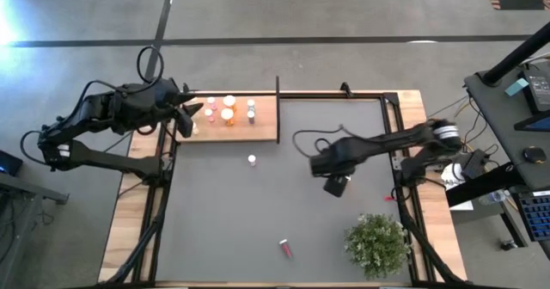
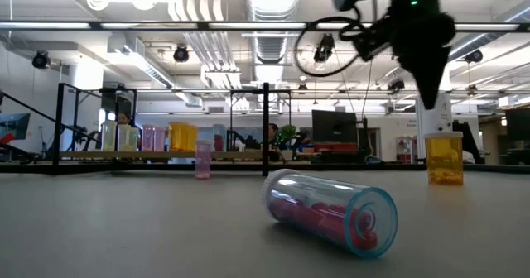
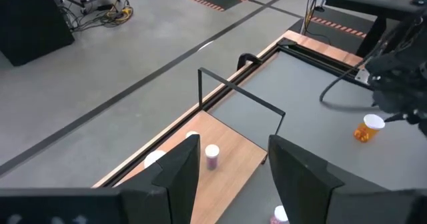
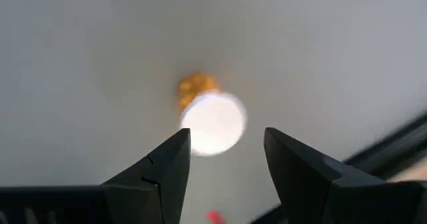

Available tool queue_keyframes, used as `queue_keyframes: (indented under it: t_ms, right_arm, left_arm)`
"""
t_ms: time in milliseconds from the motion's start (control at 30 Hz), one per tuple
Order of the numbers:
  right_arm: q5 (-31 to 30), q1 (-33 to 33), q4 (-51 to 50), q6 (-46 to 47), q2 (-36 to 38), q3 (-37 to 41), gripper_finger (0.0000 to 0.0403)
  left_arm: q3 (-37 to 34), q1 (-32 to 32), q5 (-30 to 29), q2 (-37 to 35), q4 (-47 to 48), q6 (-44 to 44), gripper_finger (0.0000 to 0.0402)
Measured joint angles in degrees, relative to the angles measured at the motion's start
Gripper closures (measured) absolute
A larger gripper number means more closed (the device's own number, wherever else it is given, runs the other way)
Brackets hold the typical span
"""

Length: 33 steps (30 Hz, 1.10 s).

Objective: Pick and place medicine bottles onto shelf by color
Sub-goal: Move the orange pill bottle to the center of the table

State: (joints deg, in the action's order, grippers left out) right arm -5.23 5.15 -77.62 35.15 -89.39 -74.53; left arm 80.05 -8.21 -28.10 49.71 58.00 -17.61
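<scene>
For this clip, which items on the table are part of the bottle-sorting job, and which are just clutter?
Part of the job:
- shelf with sorted bottles
- orange bottle under the right gripper
- blue bottle lying on its side
- small standing bottle near the shelf
- left gripper, at the shelf

Just lying about:
- green plant

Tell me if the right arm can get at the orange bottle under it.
Probably yes. The right gripper hangs over the upright orange bottle, jaws open, with bare table around it and nothing between.
</scene>
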Motion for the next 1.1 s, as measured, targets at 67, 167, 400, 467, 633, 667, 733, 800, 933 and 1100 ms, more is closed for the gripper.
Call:
queue_keyframes:
  t_ms: [67, 167, 400, 467, 633, 667, 733, 800, 933, 1100]
  right_arm:
    - [3.83, -0.02, 3.51, 2.30, 4.38, 4.41, 0.0221]
    - [5.32, 0.00, 7.21, 9.36, 9.88, 9.15, 0.0221]
    - [5.20, -0.17, 9.36, 22.80, 17.33, 14.26, 0.0220]
    - [5.24, -0.17, 9.37, 24.56, 18.38, 15.26, 0.0220]
    - [6.32, -0.19, 9.37, 26.81, 19.59, 17.60, 0.0197]
    - [6.96, -0.26, 9.39, 26.86, 19.59, 18.01, 0.0189]
    - [7.61, -0.31, 9.40, 26.86, 19.41, 18.69, 0.0171]
    - [8.49, -0.50, 9.63, 26.89, 19.02, 19.37, 0.0151]
    - [10.22, -0.70, 12.33, 27.81, 18.32, 20.36, 0.0113]
    - [10.19, -1.18, 15.64, 26.48, 18.01, 20.15, 0.0087]
  left_arm:
    - [0.00, 0.00, 0.00, 0.13, -0.02, 0.00, 0.0240]
    - [0.00, 0.00, -0.02, 0.49, -0.02, -0.06, 0.0240]
    - [0.00, 0.00, -0.33, 1.68, -0.09, -0.11, 0.0240]
    - [0.00, 0.00, -0.32, 2.21, -0.12, -0.13, 0.0240]
    - [0.00, 0.00, -0.33, 3.20, -0.13, -0.13, 0.0240]
    - [0.00, -0.02, -0.33, 3.29, -0.13, -0.15, 0.0240]
    - [0.00, -0.02, -0.55, 3.40, -0.13, -0.17, 0.0240]
    - [0.00, -0.04, -0.72, 3.16, -0.13, -0.24, 0.0240]
    - [0.29, -0.04, -0.74, 2.63, -0.08, -0.26, 0.0240]
    - [0.47, -0.04, -0.75, 1.63, -0.41, -0.26, 0.0240]
